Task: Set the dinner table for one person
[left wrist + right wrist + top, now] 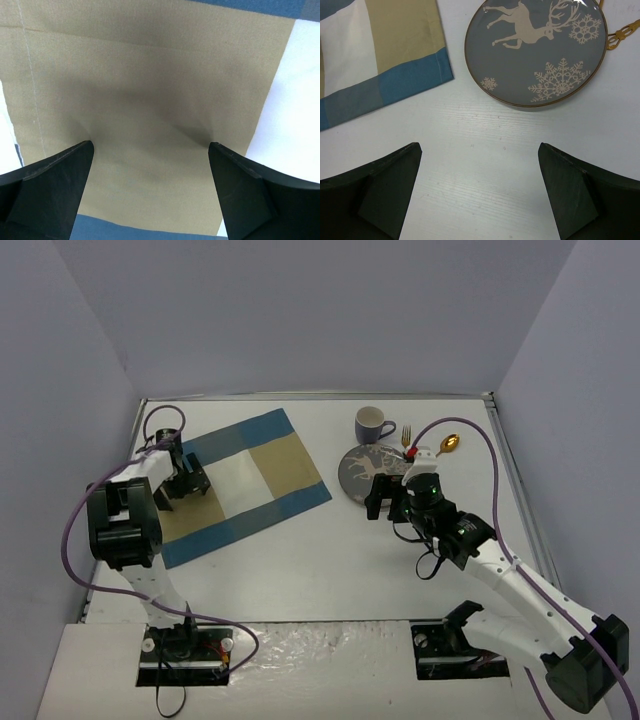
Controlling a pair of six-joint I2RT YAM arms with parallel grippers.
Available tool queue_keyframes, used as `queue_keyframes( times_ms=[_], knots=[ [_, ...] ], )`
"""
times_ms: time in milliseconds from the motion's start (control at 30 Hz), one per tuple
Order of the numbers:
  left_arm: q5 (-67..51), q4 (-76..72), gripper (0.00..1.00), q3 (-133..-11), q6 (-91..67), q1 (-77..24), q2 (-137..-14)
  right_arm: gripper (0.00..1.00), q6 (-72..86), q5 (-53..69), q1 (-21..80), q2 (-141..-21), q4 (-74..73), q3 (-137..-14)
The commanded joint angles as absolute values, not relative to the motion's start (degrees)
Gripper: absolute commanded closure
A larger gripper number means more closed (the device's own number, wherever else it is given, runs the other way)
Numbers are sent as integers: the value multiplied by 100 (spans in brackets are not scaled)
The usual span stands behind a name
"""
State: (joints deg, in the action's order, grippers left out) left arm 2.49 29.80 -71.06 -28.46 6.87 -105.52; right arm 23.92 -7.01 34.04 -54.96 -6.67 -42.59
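The white dinner table carries a blue-and-tan checked placemat lying at an angle on its left half. My left gripper hangs low over the mat's left end, open and empty; its wrist view has the left gripper above tan cloth. A grey plate with a reindeer lies right of the mat. Just in front of the plate's near rim, my right gripper is open over bare table. From that wrist, the right gripper has the plate just beyond it.
A blue-grey mug stands behind the plate. A gold fork and a gold spoon lie to the plate's far right. The mat's corner lies close to the plate's left. Grey walls close in three sides of the table.
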Motion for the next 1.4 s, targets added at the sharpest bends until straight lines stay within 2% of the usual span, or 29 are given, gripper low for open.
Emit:
queue_keyframes(
  times_ms=[0,167,367,633,700,833,1067,1367],
  knots=[
    [-22,3099,3,-7623,-2690,655,-9538,0,2399,-822,3375,-5390,-360,-4384],
    [-806,3017,3,-7691,-2481,373,-8680,0,2449,-1030,3334,-5401,-363,-4447],
    [-1593,2885,3,-7074,-2122,202,-7622,0,2679,-874,2941,-5413,-283,-4352],
    [-1796,2421,3,-5659,-1823,139,-6012,0,3245,703,1486,-5674,659,-3715],
    [-1743,2425,3,-5432,-1777,124,-5625,0,3631,1267,1039,-5888,1307,-3338],
    [-1576,2470,3,-5205,-1749,123,-5432,0,4089,1705,703,-6383,2312,-2959],
    [-1487,2582,3,-5291,-1783,114,-5491,8,4393,1854,454,-7311,3926,-2261],
    [-1489,2604,3,-5325,-1774,105,-5561,13,4964,2397,289,-8899,5534,-2163]
  ],
)
